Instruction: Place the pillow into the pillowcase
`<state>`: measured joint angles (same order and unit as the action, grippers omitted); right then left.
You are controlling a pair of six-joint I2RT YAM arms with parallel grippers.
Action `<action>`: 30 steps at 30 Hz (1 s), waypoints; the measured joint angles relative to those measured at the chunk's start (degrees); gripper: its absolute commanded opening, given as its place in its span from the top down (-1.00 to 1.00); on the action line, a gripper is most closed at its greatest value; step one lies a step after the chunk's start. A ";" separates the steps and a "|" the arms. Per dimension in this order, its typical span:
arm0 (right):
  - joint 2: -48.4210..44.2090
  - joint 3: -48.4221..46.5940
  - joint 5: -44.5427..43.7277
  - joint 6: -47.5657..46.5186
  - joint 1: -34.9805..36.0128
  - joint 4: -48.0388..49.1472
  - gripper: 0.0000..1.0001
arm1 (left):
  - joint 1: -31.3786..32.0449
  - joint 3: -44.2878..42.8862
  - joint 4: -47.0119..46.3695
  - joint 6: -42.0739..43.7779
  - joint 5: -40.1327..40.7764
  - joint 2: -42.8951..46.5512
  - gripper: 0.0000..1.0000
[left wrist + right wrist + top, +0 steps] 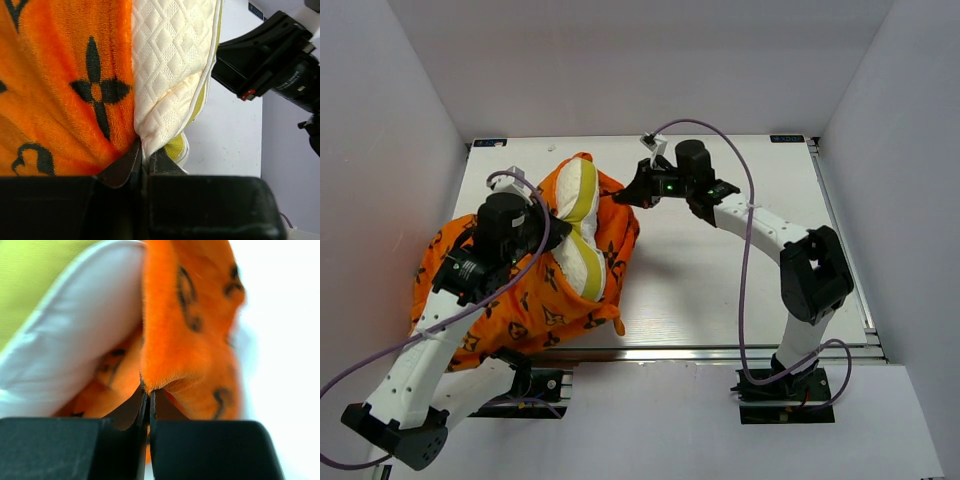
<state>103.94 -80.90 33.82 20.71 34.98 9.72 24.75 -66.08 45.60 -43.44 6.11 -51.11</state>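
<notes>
Fabric of the pillowcase (510, 310), orange with black motifs, lay bunched on the left part of the table (740, 290). It held the pillow (570, 262) only in part. The cream, quilted pillow stood bent in the case's open mouth, its yellow band (584, 195) bare and facing up, with orange cloth wrapped around its sides and lower end.

One pillow, one pillowcase and two arms were in view.

The left gripper (142, 157) had its jaws nearly together, pinching a tapered fold of the pillow's quilted cover right where it met the orange cloth. Whether any orange cloth was caught in that pinch too could not be told.

The right gripper (148, 396) was closed tight on a folded edge of the pillowcase at the far right side of its mouth, just beside the pillow's white edge.
</notes>
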 measured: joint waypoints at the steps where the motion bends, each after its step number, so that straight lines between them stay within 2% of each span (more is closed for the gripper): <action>1: -0.61 0.57 0.83 0.26 -0.50 0.00 1.00 | 0.13 0.52 -0.81 0.15 -0.35 -0.63 1.00; 9: -1.38 4.00 6.25 4.76 -5.38 0.22 1.00 | -0.61 4.11 -8.72 3.13 -3.98 -7.06 1.00; 20: -5.25 8.96 15.30 11.28 -21.62 0.81 1.00 | -13.14 12.44 -19.87 8.07 -13.40 -10.75 1.00; 25: -7.13 12.68 18.08 9.92 -24.50 0.85 1.00 | -16.31 12.63 -23.71 10.73 -17.05 -15.93 1.00; 30: -6.64 15.39 17.14 2.38 -26.14 -4.48 1.00 | -16.70 12.79 -28.48 11.58 -21.62 -21.99 1.00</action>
<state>97.30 -65.52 50.96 23.09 8.84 5.23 8.05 -53.30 17.12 -31.86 -15.51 -73.10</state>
